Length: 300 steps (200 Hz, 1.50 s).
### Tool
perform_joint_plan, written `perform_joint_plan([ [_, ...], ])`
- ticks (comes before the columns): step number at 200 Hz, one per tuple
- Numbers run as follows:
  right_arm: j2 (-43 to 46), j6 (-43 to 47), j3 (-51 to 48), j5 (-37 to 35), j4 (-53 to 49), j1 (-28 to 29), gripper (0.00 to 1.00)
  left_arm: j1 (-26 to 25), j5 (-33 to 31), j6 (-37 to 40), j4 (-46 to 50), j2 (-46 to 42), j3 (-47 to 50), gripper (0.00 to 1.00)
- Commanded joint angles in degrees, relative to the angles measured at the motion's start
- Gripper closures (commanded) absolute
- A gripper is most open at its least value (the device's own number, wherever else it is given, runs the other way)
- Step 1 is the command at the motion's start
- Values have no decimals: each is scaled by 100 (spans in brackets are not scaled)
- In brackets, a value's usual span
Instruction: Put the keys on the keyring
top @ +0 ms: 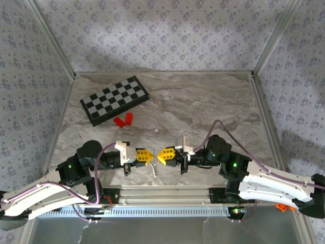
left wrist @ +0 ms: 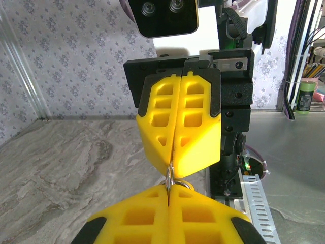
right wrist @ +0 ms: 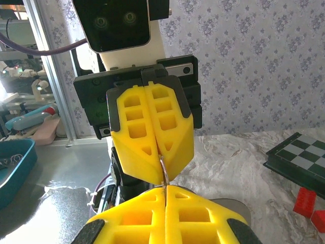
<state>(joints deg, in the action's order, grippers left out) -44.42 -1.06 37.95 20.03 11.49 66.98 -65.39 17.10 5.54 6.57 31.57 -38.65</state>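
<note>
Tip to tip over the near edge of the marble table (top: 203, 107), the left gripper (top: 151, 156) and right gripper (top: 160, 155) each clamp shut on the keyring (left wrist: 168, 177), a thin silvery loop bridging their yellow pads (left wrist: 193, 132). A chessboard (top: 115, 99) and two red blocks (top: 123, 120) lie well behind.

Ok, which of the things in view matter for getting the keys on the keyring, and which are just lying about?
For the job:
- keyring, thin silvery metal, pinched between the two gripper tips
- left gripper and right gripper, both shut, tip to tip

Lying about:
- chessboard, far left of the table
- two red blocks, just in front of it
</note>
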Motion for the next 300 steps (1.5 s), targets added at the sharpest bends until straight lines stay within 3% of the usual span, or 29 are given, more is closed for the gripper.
perform_joint_plan([
  [1,65,-70,-7,89,249,-14,100,-45,-9,79,-176,21,-122,100],
  [111,101,92,28,34,3,29,100,-53,49,41,-29,304,-269,100],
  [300,64,926,195,-752,-589,522,100,-59,-58,59,193,481,-481,100],
])
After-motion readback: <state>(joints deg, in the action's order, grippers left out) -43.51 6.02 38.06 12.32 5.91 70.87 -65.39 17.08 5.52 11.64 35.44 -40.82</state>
